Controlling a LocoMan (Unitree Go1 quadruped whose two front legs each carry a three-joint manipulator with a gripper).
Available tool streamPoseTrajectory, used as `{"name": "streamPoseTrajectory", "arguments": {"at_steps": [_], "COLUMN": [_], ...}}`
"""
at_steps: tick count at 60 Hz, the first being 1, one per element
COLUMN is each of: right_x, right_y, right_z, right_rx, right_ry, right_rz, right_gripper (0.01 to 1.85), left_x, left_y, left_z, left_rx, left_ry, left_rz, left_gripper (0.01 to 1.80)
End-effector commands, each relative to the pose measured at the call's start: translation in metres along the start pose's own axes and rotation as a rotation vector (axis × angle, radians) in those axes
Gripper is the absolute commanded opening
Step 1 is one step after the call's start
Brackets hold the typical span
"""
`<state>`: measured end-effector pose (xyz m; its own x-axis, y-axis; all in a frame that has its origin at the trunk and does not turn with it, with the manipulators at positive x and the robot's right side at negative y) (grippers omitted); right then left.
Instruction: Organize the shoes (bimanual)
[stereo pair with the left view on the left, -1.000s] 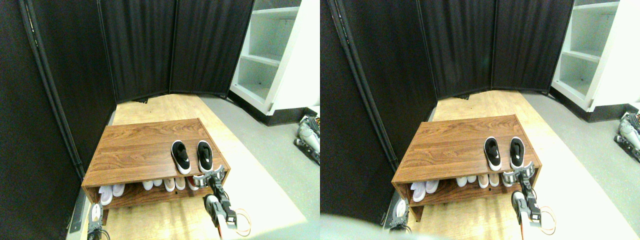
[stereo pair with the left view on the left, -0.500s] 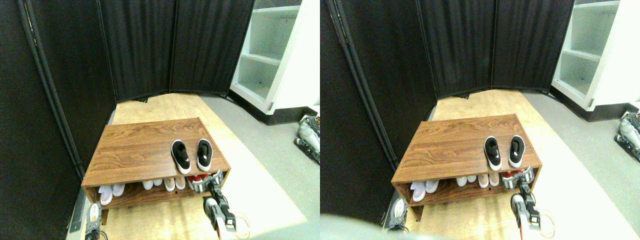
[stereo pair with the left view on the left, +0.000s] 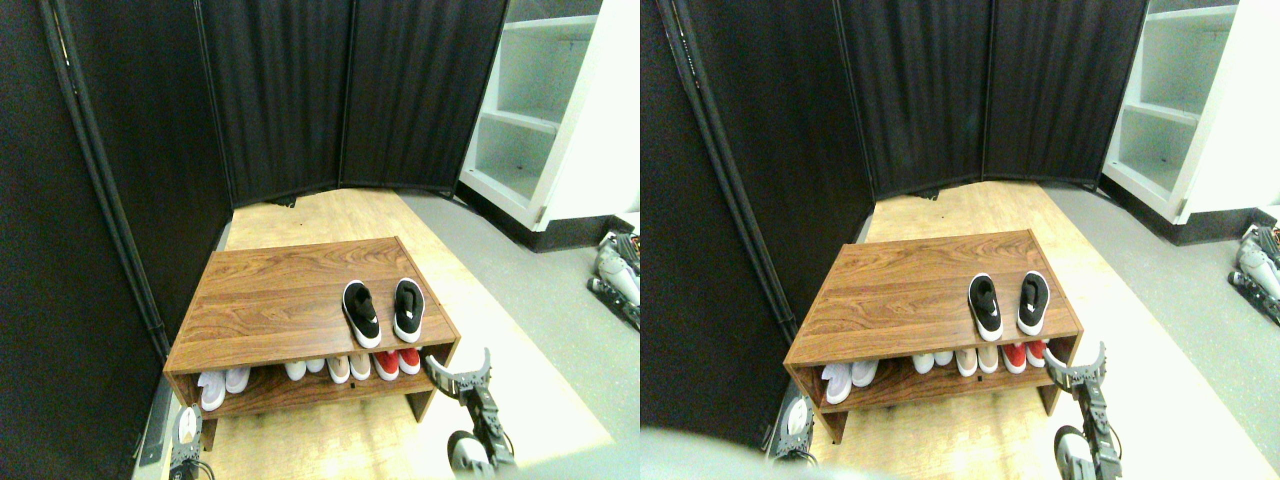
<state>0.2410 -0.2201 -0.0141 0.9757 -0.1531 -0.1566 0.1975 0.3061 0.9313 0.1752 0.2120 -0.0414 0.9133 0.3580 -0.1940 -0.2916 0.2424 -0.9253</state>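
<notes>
Two small black shoes with white soles stand side by side on the right part of the wooden rack's top (stereo pair with the left view on the left: 280, 290): the left shoe (stereo pair with the left view on the left: 361, 313) and the right shoe (stereo pair with the left view on the left: 408, 309), heels toward me. My right gripper (stereo pair with the left view on the left: 460, 368) hangs open off the rack's front right corner, below and right of the shoes, holding nothing. My left gripper (stereo pair with the left view on the left: 188, 440) sits low by the rack's front left leg, small and unclear.
The lower shelf holds white shoes (stereo pair with the left view on the left: 222, 384), beige ones (stereo pair with the left view on the left: 340, 368) and red ones (stereo pair with the left view on the left: 398, 360). Black curtain panels (stereo pair with the left view on the left: 280, 100) stand behind and left. A white shelf unit (stereo pair with the left view on the left: 540, 110) is at the back right; some equipment (stereo pair with the left view on the left: 615, 275) lies on the grey floor.
My right gripper has drawn back from the rack's front right edge to the right and down, and it has opened. The red shoes on the lower shelf are now uncovered. The black shoes stay put.
</notes>
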Motion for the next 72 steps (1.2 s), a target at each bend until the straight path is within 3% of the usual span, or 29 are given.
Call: {"name": "streamPoseTrajectory", "arguments": {"at_steps": [1, 8, 16, 21, 28, 30, 45, 54, 60, 72], "right_x": [0.012, 0.031, 0.067, 0.082, 0.1, 0.105, 0.121, 0.126, 0.125, 0.126], "right_y": [0.018, 0.023, 0.027, 0.026, 0.019, 0.016, -0.004, -0.015, -0.018, -0.015], "right_z": [0.021, 0.034, 0.04, 0.038, 0.027, 0.022, 0.001, -0.014, -0.019, -0.031], "right_rx": [-0.11, -0.236, -0.206, -0.214, -0.188, -0.172, -0.198, -0.202, -0.168, -0.158], "right_ry": [-0.098, -0.151, -0.202, -0.196, -0.204, -0.202, -0.163, -0.124, -0.121, -0.059], "right_rz": [0.108, 0.147, 0.074, 0.077, 0.014, -0.039, -0.107, -0.123, -0.142, -0.154], "right_gripper": [0.01, 0.01, 0.01, 0.01, 0.01, 0.01, 0.01, 0.01, 0.01, 0.01], "left_x": [0.002, 0.002, 0.002, 0.002, 0.0, -0.001, -0.003, -0.003, -0.004, -0.003], "left_y": [-0.008, -0.008, -0.007, -0.007, -0.008, -0.007, -0.005, -0.004, -0.003, -0.001], "left_z": [0.002, 0.003, 0.004, 0.004, 0.004, 0.005, 0.006, 0.006, 0.007, 0.007], "left_rx": [-0.017, -0.023, -0.013, -0.01, -0.017, -0.016, -0.006, 0.0, 0.009, 0.006], "left_ry": [0.004, 0.005, 0.011, -0.003, -0.014, -0.015, -0.017, -0.049, -0.08, -0.08], "left_rz": [-0.039, -0.04, -0.046, -0.043, -0.044, -0.045, -0.051, -0.041, -0.038, -0.041], "left_gripper": [0.01, 0.01, 0.01, 0.01, 0.01, 0.01, 0.01, 0.01, 0.01, 0.01]}}
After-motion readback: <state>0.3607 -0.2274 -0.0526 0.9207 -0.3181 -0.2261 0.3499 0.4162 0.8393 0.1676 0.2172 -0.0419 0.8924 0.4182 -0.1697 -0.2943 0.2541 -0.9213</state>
